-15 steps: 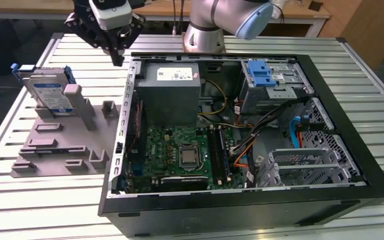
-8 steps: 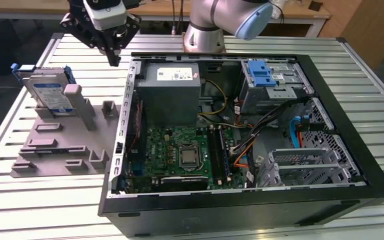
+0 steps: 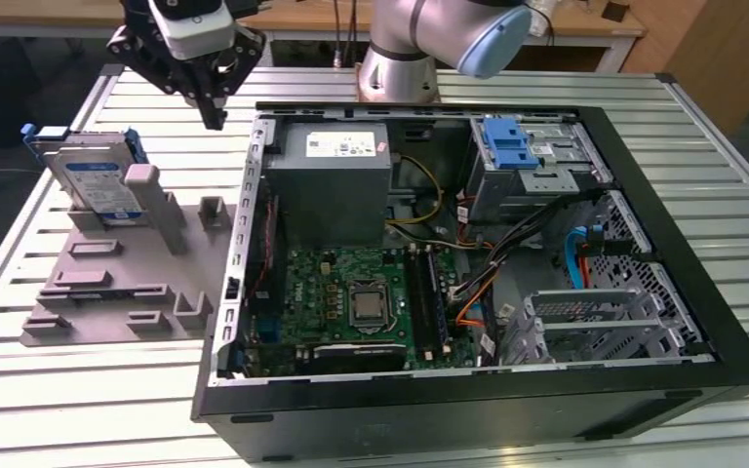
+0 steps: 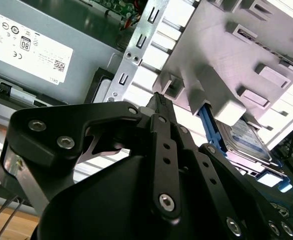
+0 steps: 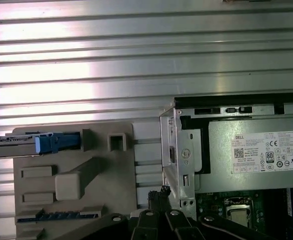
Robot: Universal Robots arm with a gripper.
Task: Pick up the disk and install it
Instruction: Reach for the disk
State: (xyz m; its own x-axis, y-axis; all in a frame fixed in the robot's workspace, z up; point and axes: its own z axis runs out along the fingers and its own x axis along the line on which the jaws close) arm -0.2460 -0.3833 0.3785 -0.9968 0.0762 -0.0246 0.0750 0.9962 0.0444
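Overhead, hanging above the slatted counter (image 3: 36,409) just outside the back corner of the open computer case (image 3: 479,409): the hand (image 3: 214,119), clenched, fingertips pressed together on nothing, and touching nothing below. Off toward the exterior view's left, apart from the hand: the disk (image 3: 95,175), standing on edge in a slot of a grey fixture plate (image 3: 114,302) lying on the counter, label side facing out, blue rail framing its edges. Seen edge-on in the first wrist view as the disk (image 5: 11,141); partly tucked behind a grey block of the plate in the second wrist view. Directly in front of the disk, an upright grey post (image 3: 141,190) of the same plate. Between plate and case interior, the case's silver side wall (image 3: 247,195). Inside, close to that wall, a large grey power-supply box (image 3: 335,180) with a white sticker; below it, the green motherboard (image 3: 348,292). Farther toward the exterior view's right, a blue latch (image 3: 518,146) on its silver cage, more perforated metal cages (image 3: 609,312), and loose black, orange and blue cables (image 3: 531,244) strung across the space between them.
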